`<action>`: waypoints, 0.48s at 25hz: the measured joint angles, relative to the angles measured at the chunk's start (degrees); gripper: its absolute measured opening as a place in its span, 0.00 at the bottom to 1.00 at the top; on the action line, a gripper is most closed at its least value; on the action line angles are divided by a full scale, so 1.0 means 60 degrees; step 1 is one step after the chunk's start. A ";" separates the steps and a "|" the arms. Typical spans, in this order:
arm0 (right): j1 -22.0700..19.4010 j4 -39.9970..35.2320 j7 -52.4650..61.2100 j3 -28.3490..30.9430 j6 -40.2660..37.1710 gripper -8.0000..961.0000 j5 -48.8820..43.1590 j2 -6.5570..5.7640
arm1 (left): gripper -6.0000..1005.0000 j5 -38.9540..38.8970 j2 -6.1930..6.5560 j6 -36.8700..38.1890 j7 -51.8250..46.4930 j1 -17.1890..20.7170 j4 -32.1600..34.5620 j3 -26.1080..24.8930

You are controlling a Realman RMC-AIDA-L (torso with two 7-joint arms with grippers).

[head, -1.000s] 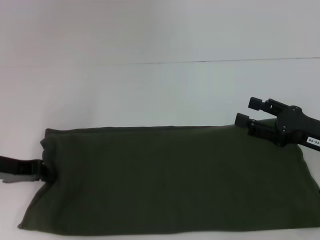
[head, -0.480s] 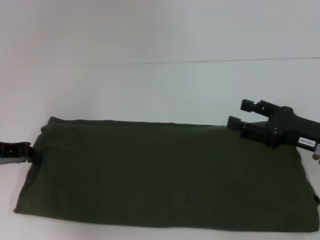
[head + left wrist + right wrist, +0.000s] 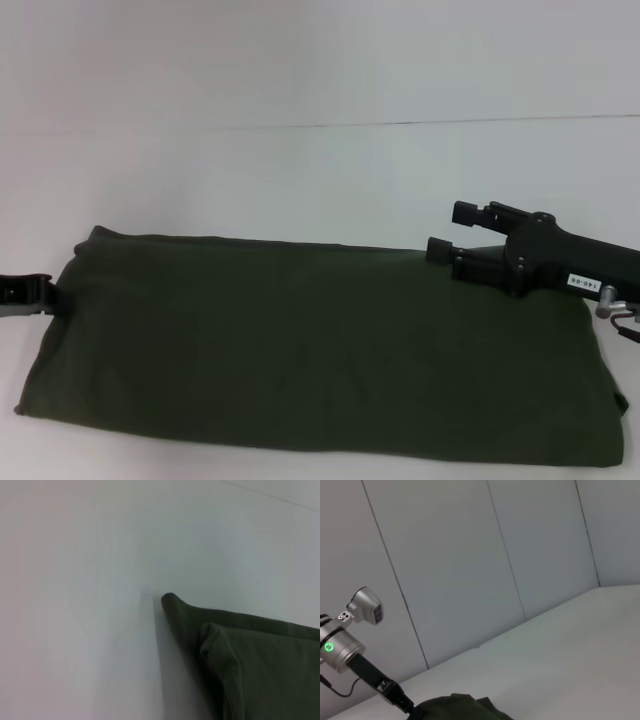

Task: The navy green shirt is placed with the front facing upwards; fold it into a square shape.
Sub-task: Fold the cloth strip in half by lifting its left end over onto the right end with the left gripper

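Observation:
The navy green shirt [image 3: 320,350] lies on the white table as a long folded rectangle, plain green side up, with no lettering showing. My left gripper [image 3: 48,297] is at the shirt's left edge and is shut on the cloth there. The right wrist view shows that gripper [image 3: 404,704] meeting the shirt [image 3: 460,707]. The left wrist view shows a folded corner of the shirt [image 3: 260,665]. My right gripper [image 3: 445,230] is open and empty, hovering well above the shirt's far right corner.
The white table [image 3: 300,180] stretches beyond the shirt to a thin seam at the back wall [image 3: 320,60]. The shirt's right end reaches almost to the edge of the head view. Grey wall panels [image 3: 470,555] stand behind the table.
My left gripper has moved left with the shirt's edge, and the whole shirt has slid left and a little farther away. My right gripper has also moved left, still open.

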 joint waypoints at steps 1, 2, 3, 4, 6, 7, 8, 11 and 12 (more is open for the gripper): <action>0.0038 0.0053 -0.0009 -0.0007 0.0001 0.87 -0.0001 -0.0001 | 0.03 0.0022 0.0008 -0.0040 0.0000 -0.0003 0.0001 -0.0005; 0.0078 0.0109 -0.0018 -0.0019 0.0001 0.87 -0.0009 -0.0002 | 0.03 0.0037 0.0017 -0.0068 0.0000 -0.0004 0.0001 -0.0011; 0.0137 0.0177 -0.0025 -0.0046 0.0006 0.87 -0.0030 -0.0002 | 0.03 0.0068 0.0041 -0.0116 0.0000 -0.0006 0.0002 -0.0026; 0.0192 0.0237 -0.0032 -0.0122 0.0040 0.87 -0.0048 -0.0002 | 0.03 0.0091 0.0061 -0.0157 -0.0002 -0.0006 -0.0001 -0.0039; 0.0302 0.0321 -0.0048 -0.0344 0.0158 0.87 -0.0056 -0.0001 | 0.03 0.0124 0.0093 -0.0223 -0.0002 -0.0007 -0.0021 -0.0057; 0.0365 0.0379 -0.0066 -0.0471 0.0230 0.87 -0.0051 0.0001 | 0.03 0.0139 0.0101 -0.0242 -0.0002 -0.0005 -0.0023 -0.0075; 0.0416 0.0432 -0.0089 -0.0561 0.0278 0.87 -0.0043 0.0005 | 0.03 0.0190 0.0107 -0.0256 -0.0002 0.0003 -0.0022 -0.0130; 0.0595 0.0640 -0.0189 -0.0638 0.0358 0.87 -0.0042 0.0009 | 0.03 0.0386 0.0127 -0.0269 -0.0002 0.0019 -0.0012 -0.0322; 0.0659 0.0708 -0.0221 -0.0664 0.0389 0.87 -0.0043 0.0010 | 0.03 0.0434 0.0133 -0.0270 -0.0002 0.0029 -0.0009 -0.0371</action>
